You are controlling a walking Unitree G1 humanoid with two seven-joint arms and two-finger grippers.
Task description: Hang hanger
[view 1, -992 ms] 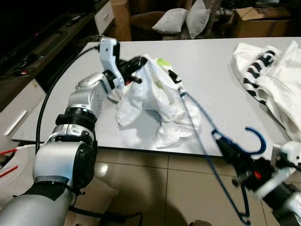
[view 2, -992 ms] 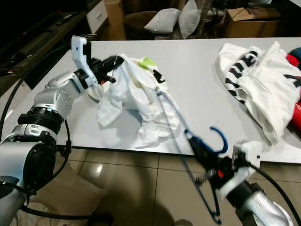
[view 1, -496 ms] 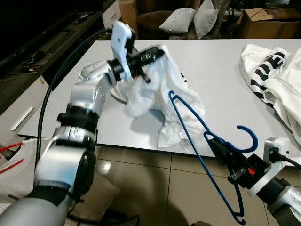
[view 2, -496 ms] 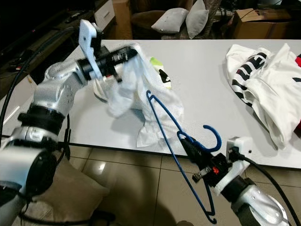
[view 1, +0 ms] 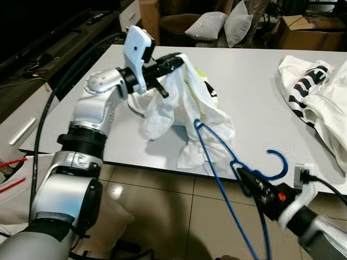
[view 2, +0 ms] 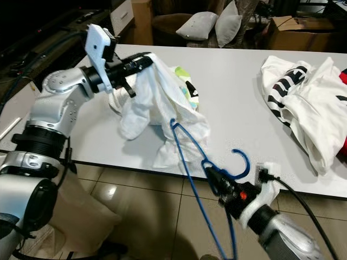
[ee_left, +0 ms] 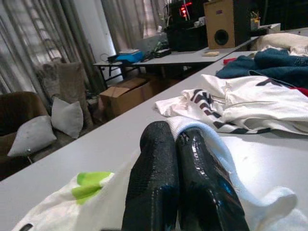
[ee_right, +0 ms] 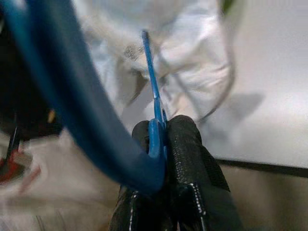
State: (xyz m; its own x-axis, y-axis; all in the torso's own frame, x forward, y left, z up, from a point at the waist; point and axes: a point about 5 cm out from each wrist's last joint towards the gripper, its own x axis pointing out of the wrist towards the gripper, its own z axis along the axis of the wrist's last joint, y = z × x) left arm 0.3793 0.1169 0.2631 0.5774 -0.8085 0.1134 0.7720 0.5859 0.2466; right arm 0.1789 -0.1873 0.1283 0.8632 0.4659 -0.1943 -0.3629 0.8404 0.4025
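My left gripper (view 1: pixel 176 59) is shut on the top of a white shirt (view 1: pixel 184 111) and holds it lifted above the white table (view 1: pixel 255 86); the rest of the shirt drapes down onto the tabletop. In the left wrist view the fingers (ee_left: pixel 166 183) pinch white cloth (ee_left: pixel 226 159). My right gripper (view 1: pixel 244 176) is shut on the neck of a blue wire hanger (view 1: pixel 217 162) just below its hook (view 1: pixel 279 162), off the table's near edge. One hanger shoulder (view 2: pixel 174 125) reaches up against the shirt's lower folds. The right wrist view shows the blue wire (ee_right: pixel 156 125) clamped between the fingers (ee_right: pixel 185 144).
A pile of white and black-striped clothes (view 1: pixel 317 103) lies at the table's right end. Cushions (view 1: pixel 214 24) and a cardboard box (view 1: pixel 312 32) stand beyond the far edge. A dark cabinet (view 1: pixel 49 54) runs along the left. Tiled floor (view 1: pixel 157 216) lies below the near edge.
The left gripper has held the shirt up and shifted slightly right. The right gripper has moved the hanger toward the shirt, its shoulder tip now touching the lower folds.
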